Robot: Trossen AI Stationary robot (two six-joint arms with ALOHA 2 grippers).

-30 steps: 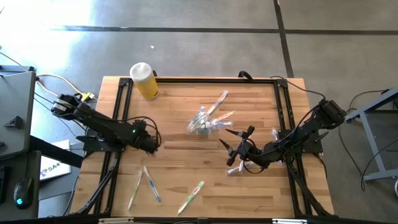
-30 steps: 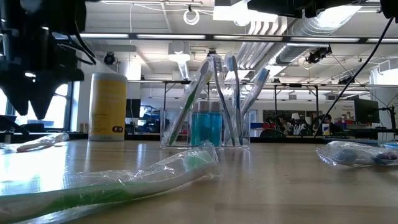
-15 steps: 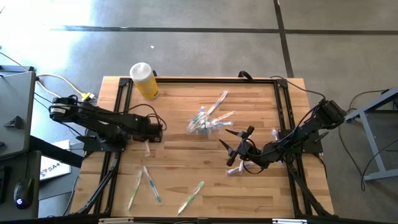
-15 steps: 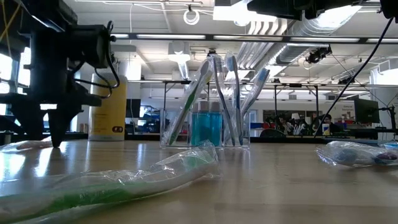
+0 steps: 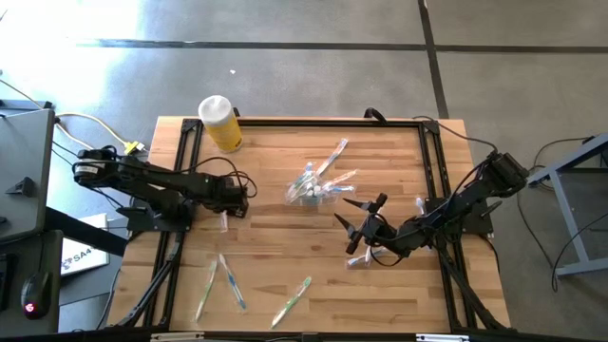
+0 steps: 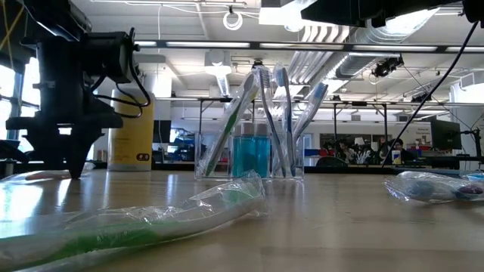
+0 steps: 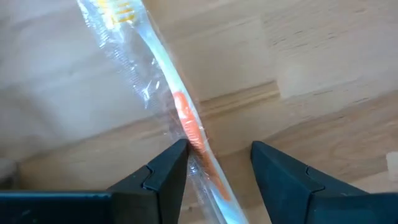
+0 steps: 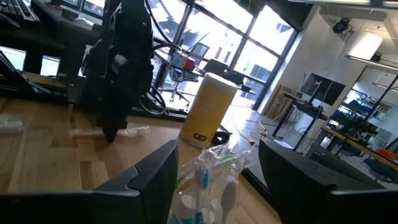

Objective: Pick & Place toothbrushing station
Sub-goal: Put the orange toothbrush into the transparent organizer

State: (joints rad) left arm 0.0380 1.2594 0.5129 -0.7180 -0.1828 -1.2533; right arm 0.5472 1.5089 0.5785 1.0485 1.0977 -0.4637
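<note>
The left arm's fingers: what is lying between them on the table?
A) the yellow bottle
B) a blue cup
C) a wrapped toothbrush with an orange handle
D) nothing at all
C: in the left wrist view, a wrapped toothbrush with an orange handle lies on the wooden table, passing between the left gripper's two open fingers, which are not yet closed on it.

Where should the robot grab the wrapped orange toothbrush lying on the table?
Probably from straight above, across the thin handle by the orange grip of the wrapped toothbrush. It lies flat, so only the narrow sides offer a pinch. The left gripper already straddles it, open.
</note>
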